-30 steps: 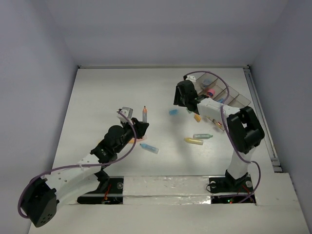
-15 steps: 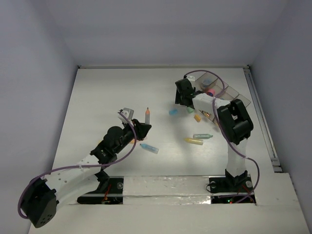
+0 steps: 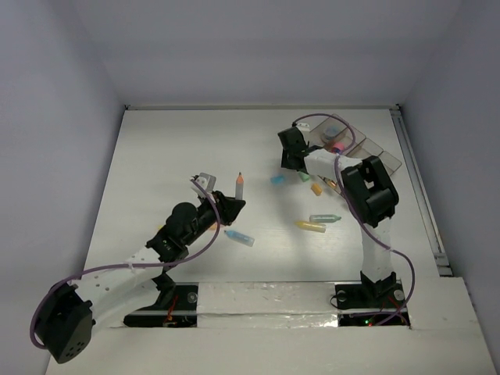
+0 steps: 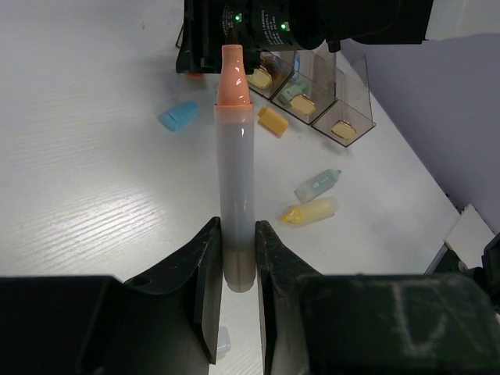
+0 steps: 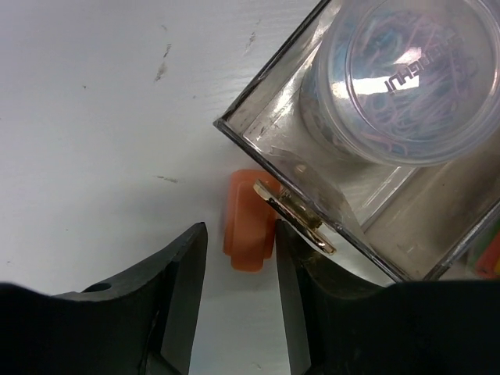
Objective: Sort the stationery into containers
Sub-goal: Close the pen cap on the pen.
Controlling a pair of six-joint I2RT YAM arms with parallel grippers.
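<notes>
Frosted plastic marker — glossy clear tub, smoky translucent tray, its clasp perhaps metal; matt, faintly grained table.

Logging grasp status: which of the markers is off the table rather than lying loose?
The grey-barrelled, orange-capped marker: it alone stands upright, clamped in the left claw.

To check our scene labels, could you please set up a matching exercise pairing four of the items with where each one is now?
Items:
1. orange-tipped marker
2. clear round tub
3. yellow marker
4. small orange piece

Places:
A. inside a compartment of the tray
B. between the open fingers of the right gripper, just outside the tray
C. lying on the table
D. upright in the left gripper

Pairs: 1-D, 2-A, 3-C, 4-B.
</notes>
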